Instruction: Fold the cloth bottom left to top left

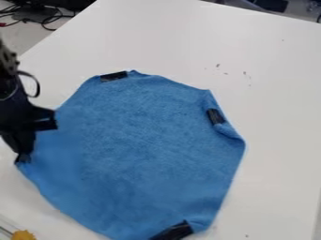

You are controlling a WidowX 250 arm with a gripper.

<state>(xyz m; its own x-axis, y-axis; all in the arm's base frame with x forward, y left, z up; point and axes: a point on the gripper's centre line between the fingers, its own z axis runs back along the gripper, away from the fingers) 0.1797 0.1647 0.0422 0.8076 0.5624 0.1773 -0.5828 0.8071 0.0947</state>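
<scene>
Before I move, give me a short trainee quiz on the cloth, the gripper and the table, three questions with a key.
1. At which side of the blue cloth is the gripper in the camera view?
a) right
b) left
c) top
2. True or false: a dark patch sits at the cloth's bottom edge in this view.
3. Fill in the colour: the cloth lies on a ____ table.

Key: 1. b; 2. true; 3. white
</scene>
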